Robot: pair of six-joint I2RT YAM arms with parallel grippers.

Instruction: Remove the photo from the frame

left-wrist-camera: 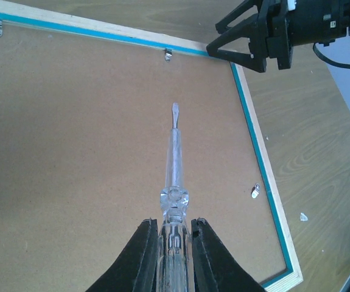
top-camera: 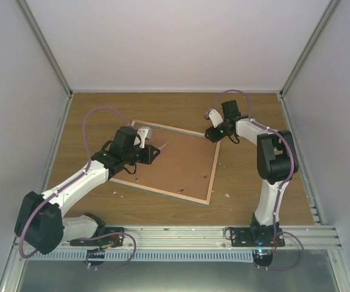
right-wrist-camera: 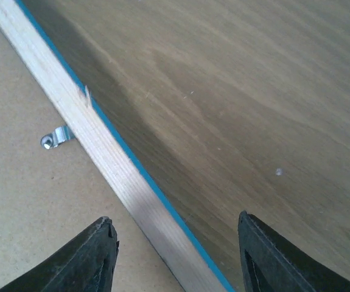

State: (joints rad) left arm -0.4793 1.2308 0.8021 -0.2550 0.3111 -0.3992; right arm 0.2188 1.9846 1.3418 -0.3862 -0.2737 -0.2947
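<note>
Pale grey walls close in a brown wood-grain counter [top-camera: 248, 182]. In its middle, turned at an angle, lies the thin rectangular turquoise picture frame [top-camera: 181, 164], back upward: brown fibreboard inside a pale wood rim with a turquoise edge.

The left hand [left-wrist-camera: 173, 222] hangs over the left part of the board, its black fingers pressed together on a flat-bladed screwdriver with a clear plastic handle [left-wrist-camera: 173, 158]. The blade points toward the frame's far right corner, and its tip sits over bare fibreboard.

The right hand [right-wrist-camera: 175, 220] is at that far right corner, fingers partly open and holding nothing. One finger is over the fibreboard and the other over the counter, with the rim running between them. Whether they touch it cannot be told.

A small metal clip [right-wrist-camera: 56, 139] sticks out from the rim onto the board. Another clip [left-wrist-camera: 255, 191] lies near the right rim. A tiny white chip [left-wrist-camera: 303, 216] rests on the counter just beyond.
</note>
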